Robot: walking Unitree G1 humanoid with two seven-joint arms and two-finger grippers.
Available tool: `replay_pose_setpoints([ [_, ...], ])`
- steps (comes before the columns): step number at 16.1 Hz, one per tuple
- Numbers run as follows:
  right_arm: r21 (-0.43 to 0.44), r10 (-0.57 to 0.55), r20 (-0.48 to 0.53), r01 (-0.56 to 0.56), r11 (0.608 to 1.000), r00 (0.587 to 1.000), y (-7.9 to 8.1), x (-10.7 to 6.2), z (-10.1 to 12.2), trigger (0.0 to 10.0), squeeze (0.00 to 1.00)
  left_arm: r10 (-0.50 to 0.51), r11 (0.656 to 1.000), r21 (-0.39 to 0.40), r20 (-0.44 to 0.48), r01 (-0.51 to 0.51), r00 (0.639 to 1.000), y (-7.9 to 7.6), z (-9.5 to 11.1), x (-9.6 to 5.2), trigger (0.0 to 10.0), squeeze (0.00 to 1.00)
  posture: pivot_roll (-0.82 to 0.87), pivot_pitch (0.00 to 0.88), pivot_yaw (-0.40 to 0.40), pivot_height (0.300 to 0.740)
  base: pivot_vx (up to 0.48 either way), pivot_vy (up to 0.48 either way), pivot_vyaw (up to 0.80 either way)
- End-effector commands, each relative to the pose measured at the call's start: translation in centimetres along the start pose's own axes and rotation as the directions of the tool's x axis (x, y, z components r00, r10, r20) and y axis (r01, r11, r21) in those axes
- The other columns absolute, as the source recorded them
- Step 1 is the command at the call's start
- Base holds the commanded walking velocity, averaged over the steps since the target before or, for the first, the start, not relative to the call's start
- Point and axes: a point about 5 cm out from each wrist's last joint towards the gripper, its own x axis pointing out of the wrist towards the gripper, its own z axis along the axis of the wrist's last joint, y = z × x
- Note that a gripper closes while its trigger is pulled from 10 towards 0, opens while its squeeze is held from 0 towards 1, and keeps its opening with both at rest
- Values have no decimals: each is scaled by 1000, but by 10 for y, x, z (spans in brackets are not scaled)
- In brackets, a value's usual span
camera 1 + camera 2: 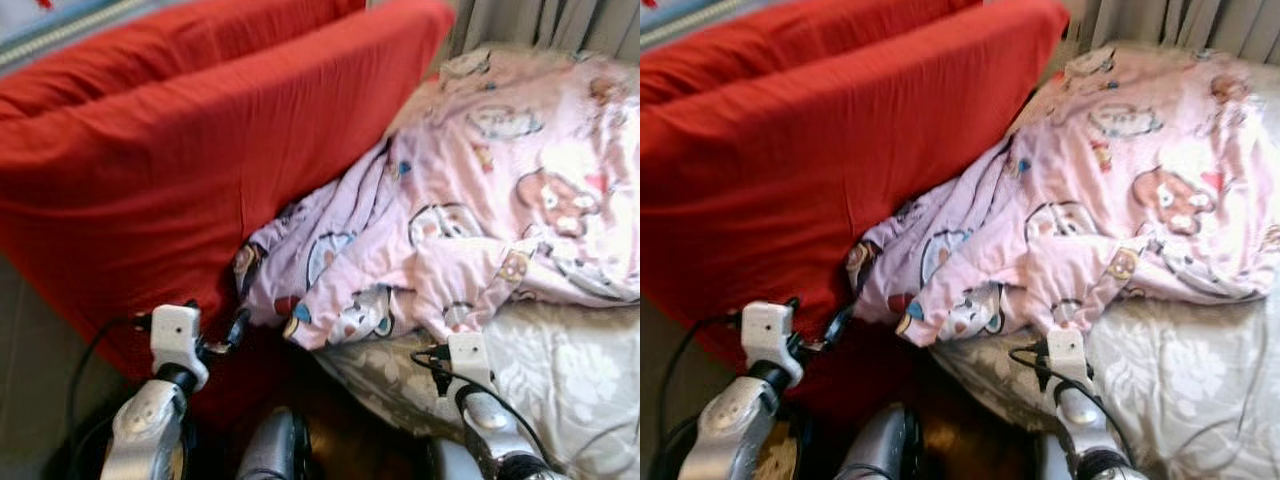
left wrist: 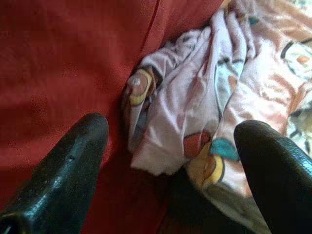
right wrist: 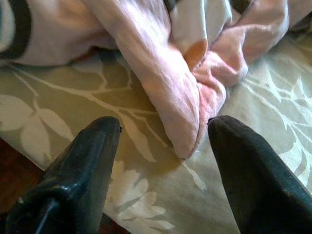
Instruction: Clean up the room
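Your two grippers both have their jaws wide apart, and nothing is held in them. Look at your left gripper [image 2: 170,170]: the pink blanket [image 1: 470,200] lies bunched just ahead of the gap, and one finger [image 2: 68,165] sits by the big red cushion [image 1: 190,140]. Look at your right gripper [image 3: 163,165]: a folded tip of the same blanket pokes down between its jaws, close to them. That tip rests on the bed sheet [image 3: 73,102] with pale leaves, which also lies under both jaws.
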Motion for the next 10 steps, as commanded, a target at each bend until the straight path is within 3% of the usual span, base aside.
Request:
replay_pose_setpoints([
  [1,-13,-1,-8,1,1000,1000,2,0,0,10000,0,12,1000,10,-5,-12,1000,5,3,-5,10000,0,193,231,99,629,0,0,0],
  [8,-40,-41,55,44,998,998,-5,5,19,10000,0,-7,1000,22,-48,8,999,3,10,-21,10000,0,214,286,113,629,0,0,0],
  [10,-12,-58,59,58,998,997,-7,6,22,10000,0,-10,999,30,-60,12,998,2,14,-23,10000,0,225,293,120,629,0,0,0],
])
